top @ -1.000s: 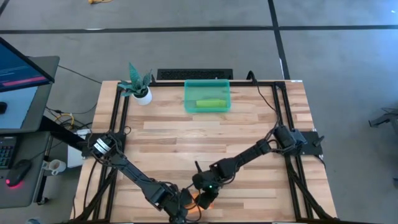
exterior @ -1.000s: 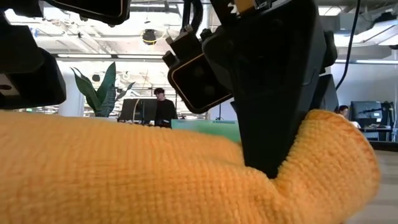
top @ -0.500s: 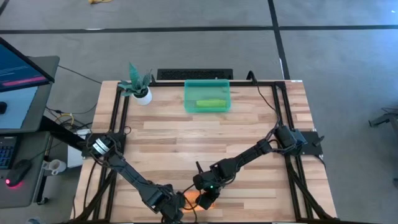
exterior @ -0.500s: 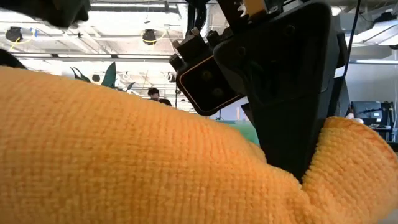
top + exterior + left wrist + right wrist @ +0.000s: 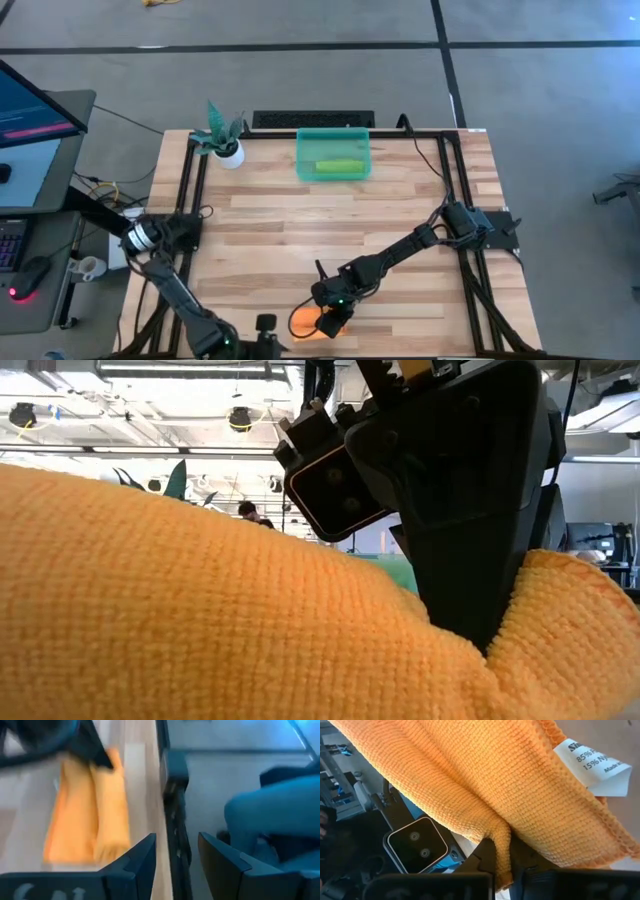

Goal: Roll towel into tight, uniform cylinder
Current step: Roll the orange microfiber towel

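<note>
Scene: A two-arm robot works an orange towel (image 5: 305,320) at the near edge of a wooden table (image 5: 330,220), close to the low camera.

Towel: It lies on the boards as a loose, partly rolled bundle. The left wrist view shows it as two soft lobes side by side, so it is not yet an even cylinder. A white care label (image 5: 594,764) sticks out at one edge.

Right gripper: The right gripper (image 5: 502,865) is down on the towel with its fingers nearly together, pinching a fold of the cloth between them. In the low view its dark finger (image 5: 470,560) presses a deep dent into the orange pile.

Left gripper: The left gripper (image 5: 175,857) hangs off the towel at the table's near left edge, jaws parted and holding nothing. The towel lies beyond its fingertips.

Background: A green bin (image 5: 333,154) and a potted plant (image 5: 222,135) stand well apart at the far side of the table.

Step in hand: By the look of it, the roll is mid-way, one end pinned while the other is free.

Next move: It likely calls for the free gripper to come back to the loose end and tuck it under evenly, so that both ends wind at the same rate; a lopsided pull could cone the roll.
</note>
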`<action>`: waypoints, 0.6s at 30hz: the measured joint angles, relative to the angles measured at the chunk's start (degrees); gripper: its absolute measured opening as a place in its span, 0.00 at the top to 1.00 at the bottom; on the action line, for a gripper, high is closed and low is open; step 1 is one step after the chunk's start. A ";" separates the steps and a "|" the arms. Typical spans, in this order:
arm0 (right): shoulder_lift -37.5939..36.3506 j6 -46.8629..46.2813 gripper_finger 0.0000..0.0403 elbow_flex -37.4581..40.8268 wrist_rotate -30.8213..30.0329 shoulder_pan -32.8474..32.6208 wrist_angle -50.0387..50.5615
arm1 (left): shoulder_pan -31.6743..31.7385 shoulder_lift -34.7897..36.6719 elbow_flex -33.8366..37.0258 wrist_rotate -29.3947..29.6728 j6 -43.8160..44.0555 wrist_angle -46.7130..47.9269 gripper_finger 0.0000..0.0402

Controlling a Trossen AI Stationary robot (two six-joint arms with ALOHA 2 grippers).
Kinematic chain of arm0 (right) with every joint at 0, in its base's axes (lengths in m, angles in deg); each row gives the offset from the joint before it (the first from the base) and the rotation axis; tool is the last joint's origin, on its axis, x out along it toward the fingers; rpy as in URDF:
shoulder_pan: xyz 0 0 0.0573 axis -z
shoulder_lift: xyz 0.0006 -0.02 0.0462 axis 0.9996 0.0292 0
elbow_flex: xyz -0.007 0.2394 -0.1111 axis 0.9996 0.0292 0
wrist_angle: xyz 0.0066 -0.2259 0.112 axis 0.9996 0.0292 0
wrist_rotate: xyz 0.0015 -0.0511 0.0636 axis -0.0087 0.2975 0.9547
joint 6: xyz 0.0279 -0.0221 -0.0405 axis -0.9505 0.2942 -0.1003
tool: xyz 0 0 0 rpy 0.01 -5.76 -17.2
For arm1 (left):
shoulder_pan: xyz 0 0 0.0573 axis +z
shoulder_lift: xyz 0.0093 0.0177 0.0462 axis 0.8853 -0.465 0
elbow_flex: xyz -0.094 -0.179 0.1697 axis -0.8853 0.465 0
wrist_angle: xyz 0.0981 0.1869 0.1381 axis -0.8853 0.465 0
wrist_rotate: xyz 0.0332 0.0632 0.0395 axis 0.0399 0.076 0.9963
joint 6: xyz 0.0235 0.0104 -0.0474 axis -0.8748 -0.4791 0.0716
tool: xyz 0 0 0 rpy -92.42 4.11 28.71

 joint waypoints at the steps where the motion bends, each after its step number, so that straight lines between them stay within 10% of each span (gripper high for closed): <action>1: 0.01 0.02 0.91 0.00 -0.05 0.01 0.00 | -0.38 -0.51 0.00 2.12 -1.50 -1.62 0.65; 18: -0.01 0.95 0.93 0.00 -0.36 -0.03 0.02 | 7.24 -6.70 -0.06 -1.72 -4.44 -4.60 0.65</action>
